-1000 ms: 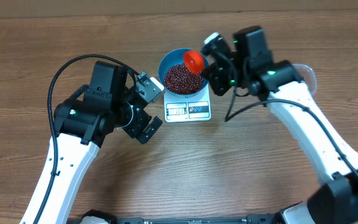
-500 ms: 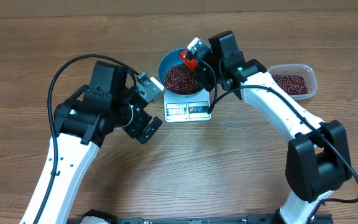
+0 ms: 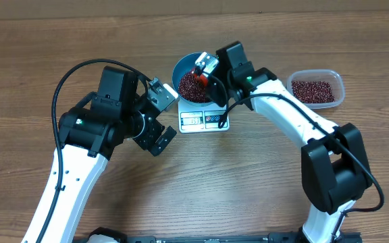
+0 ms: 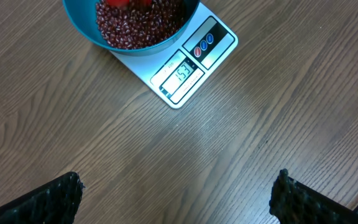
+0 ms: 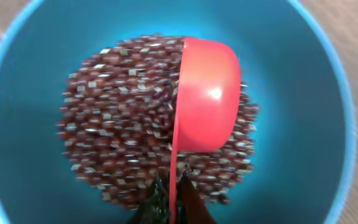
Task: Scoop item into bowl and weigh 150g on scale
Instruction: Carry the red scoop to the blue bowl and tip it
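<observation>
Overhead, right jaws pinch a red scoop (image 3: 198,72) over the beans (image 3: 188,88); left jaws spread.

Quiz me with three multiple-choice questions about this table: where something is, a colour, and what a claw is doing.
1. Where does the blue bowl stand? A) on the white scale B) on bare wood beside it C) on a stack of plates
2. What colour is the scoop in the bowl? A) green B) red C) yellow
3. How is the left gripper? A) open, empty B) shut on the scoop C) shut on the bowl
Answers: 1 A, the scale's display pokes out from under it; 2 B, plainly red in the right wrist view; 3 A, its jaws stand wide apart with nothing between.
</observation>
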You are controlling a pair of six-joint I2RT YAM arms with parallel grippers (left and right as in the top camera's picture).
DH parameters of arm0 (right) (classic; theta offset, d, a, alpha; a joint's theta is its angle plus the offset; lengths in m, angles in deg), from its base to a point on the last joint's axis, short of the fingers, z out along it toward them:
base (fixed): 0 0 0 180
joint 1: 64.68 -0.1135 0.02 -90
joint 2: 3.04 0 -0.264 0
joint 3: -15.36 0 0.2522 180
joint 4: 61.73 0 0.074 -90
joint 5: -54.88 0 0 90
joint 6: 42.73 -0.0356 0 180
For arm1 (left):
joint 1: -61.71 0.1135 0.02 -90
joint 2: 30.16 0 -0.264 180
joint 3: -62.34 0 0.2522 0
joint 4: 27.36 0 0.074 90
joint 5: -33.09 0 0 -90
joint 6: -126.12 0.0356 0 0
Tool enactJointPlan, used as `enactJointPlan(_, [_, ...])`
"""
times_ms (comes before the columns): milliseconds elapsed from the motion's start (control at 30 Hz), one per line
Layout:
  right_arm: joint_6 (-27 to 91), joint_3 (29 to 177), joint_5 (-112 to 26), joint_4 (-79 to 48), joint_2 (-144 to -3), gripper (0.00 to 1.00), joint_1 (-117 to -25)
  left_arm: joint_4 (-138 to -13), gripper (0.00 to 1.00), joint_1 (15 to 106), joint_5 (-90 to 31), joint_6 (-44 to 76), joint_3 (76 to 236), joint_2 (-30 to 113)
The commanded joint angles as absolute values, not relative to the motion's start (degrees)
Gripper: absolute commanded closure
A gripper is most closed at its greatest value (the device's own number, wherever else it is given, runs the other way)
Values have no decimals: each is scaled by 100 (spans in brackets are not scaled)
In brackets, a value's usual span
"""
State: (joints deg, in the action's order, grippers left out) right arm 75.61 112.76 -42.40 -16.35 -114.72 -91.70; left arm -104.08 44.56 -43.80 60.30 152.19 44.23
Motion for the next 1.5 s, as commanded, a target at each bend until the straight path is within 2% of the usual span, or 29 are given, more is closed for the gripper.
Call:
enactJointPlan(0, [7194,11429,-4632,-1644,-11450,96,-9247,-10408,0,4480,-4339,6098,15208,4447])
enactJointPlan(367, [6108,11720,-5727,-1373,-11426,96,-9105,-10408,0,4480,-4339,6098,15208,4447])
enactJointPlan(633, [5614,11766,-5838,-1244,-11417,96,-8928,-10408,0,4480,-4339,6098,15208,4447])
enactJointPlan(1467, [5815,11766,-5598,-713,-10696,96,-8731,-10408,0,4480,-4339,6098,15208,4447])
